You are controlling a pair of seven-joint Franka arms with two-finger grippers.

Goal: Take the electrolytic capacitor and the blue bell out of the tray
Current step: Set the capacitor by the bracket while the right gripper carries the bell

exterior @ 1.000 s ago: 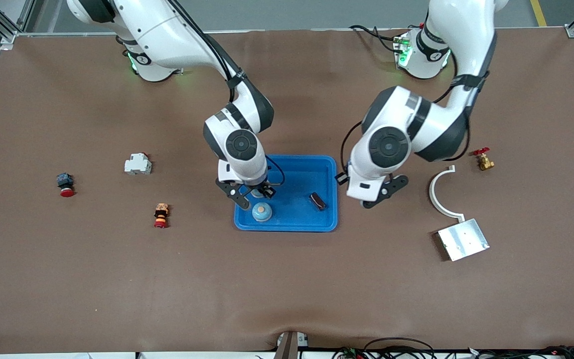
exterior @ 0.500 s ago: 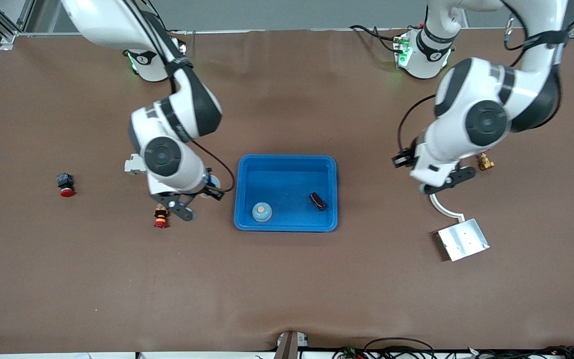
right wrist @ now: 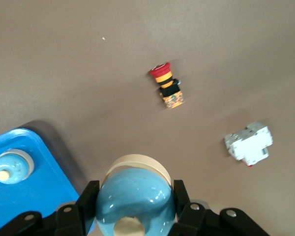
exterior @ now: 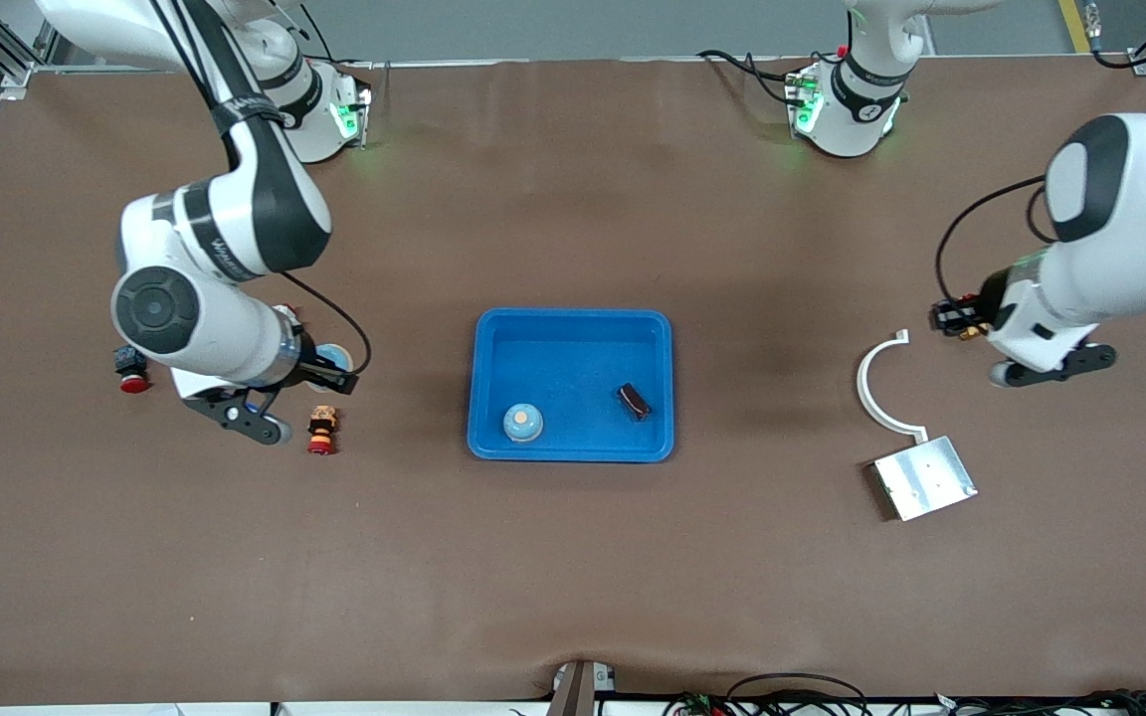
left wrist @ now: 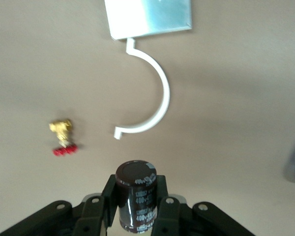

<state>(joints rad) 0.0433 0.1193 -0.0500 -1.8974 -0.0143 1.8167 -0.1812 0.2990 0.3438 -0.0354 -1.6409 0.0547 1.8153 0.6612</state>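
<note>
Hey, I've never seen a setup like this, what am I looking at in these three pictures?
Two white robot arms stand at a brown table. One picture looks down from a high camera facing them; the other two come from cameras on each arm's wrist. The left gripper is shut on a dark capacitor, over the table near a white curved bracket and a brass valve. The right gripper is shut on a blue bell, near a red push button. A blue tray in the middle already holds another bell and another capacitor.
</note>
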